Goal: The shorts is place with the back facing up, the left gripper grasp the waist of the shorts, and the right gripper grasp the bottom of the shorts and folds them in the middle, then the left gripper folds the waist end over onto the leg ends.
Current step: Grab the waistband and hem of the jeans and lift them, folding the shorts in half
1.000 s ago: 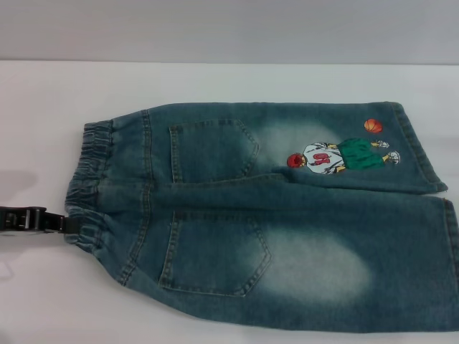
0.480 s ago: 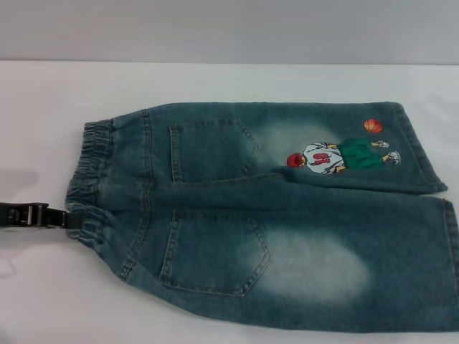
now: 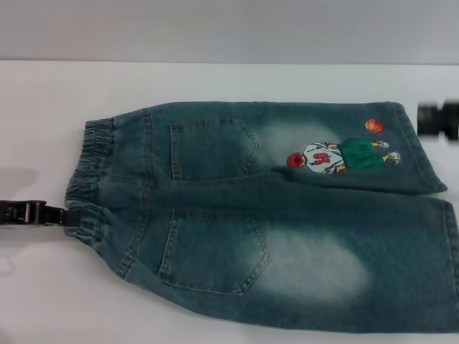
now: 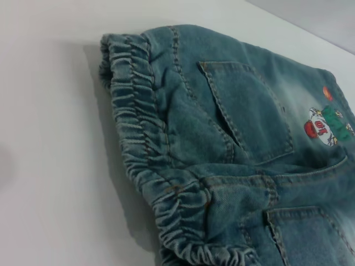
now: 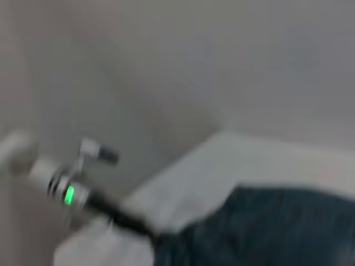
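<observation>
On the white table (image 3: 43,107) the shorts (image 3: 287,215) lie flat, back up, both pockets showing; waist of the shorts (image 3: 86,183) toward robot's left, bottom of the shorts (image 3: 430,165) toward its right, cartoon print (image 3: 341,155) on the far leg. Left gripper (image 3: 63,215) sits low at the near part of the waistband, tips clamped on the gathered elastic. Right gripper (image 3: 439,119) is in the air well above the table, blurred; finger state unreadable.
</observation>
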Robot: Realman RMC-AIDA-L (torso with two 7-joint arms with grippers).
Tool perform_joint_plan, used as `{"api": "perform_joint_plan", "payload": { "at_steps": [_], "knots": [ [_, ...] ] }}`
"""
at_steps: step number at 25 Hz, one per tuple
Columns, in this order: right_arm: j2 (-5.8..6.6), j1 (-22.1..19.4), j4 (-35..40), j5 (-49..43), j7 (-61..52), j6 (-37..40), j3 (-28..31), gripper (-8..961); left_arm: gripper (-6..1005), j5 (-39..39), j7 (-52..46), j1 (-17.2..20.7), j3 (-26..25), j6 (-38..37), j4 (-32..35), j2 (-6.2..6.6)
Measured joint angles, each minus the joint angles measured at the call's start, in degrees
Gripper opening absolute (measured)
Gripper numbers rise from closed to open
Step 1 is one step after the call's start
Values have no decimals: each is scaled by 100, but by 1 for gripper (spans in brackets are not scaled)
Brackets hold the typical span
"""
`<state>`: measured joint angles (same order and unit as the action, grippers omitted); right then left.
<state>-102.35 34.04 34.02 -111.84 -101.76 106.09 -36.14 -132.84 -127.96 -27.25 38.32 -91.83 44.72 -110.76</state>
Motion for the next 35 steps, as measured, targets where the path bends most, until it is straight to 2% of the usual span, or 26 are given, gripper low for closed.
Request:
{"api": "perform_joint_plan", "payload": {
  "at_steps": [1, 4, 10, 14, 22, 35],
  "knots": [
    [-22, -24, 129, -341, 192, 254, 3, 568, 37, 0, 0, 0, 0, 0, 0, 0],
    [-26, -75, 197, -532, 339, 448, 9, 568, 37, 4, 2, -14, 3, 20, 5, 12],
    [23, -157, 297, -1308, 631, 1107, 80, 568, 37, 5, 4, -28, 3, 20, 23, 12],
    [33, -141, 345, -1929, 634, 1262, 101, 568, 37, 5, 7, -39, 1, 11, 37, 8],
    [56, -80, 375, -2987, 592, 1219, 107, 568, 36, 4, -21, -63, 0, -18, 47, -10],
    [34, -1, 435, -4037, 282, 769, 14, 568, 36, 4, -76, -79, 0, 6, 13, -52]
  ]
}}
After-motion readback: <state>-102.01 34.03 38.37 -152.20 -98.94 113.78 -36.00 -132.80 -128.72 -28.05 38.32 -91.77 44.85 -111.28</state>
